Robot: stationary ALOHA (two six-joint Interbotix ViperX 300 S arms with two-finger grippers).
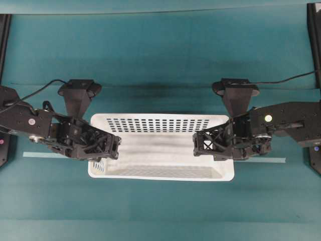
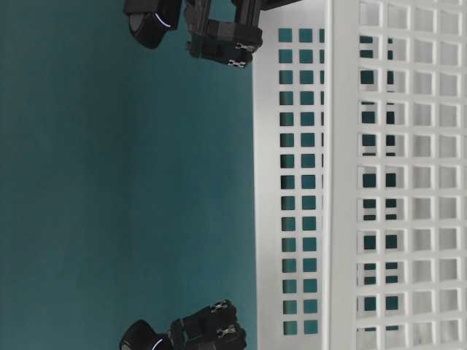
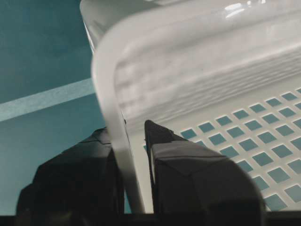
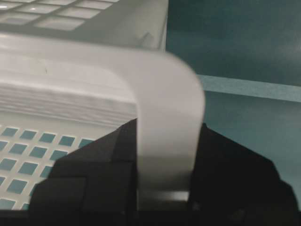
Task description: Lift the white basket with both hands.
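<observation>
Left wrist view, nearest of all, shows the left gripper point(image 3: 134, 188) with its jaws closed on the rounded rim of the white basket point(image 3: 207, 70): one dark finger sits outside the short wall, the other inside it, the white rim running up between them. Beyond the rim lie the basket's solid bottom and a far wall pierced by rows of small rectangular holes, and outside it a pale tape strip point(image 3: 44, 100) crosses the teal tabletop point(image 3: 37, 42). The right wrist view gives the mirror case: the right gripper point(image 4: 164, 188) has its jaws clamped on the opposite rim, a black finger on each side of the white band. From overhead, the white basket point(image 1: 160, 150) sits mid-table between the two arms, its long sides running left to right, the left gripper point(image 1: 111, 146) at its left end and the right gripper point(image 1: 199, 142) at its right end. Farther back, both black arms stretch outward to the table edges, with cables trailing behind them.
</observation>
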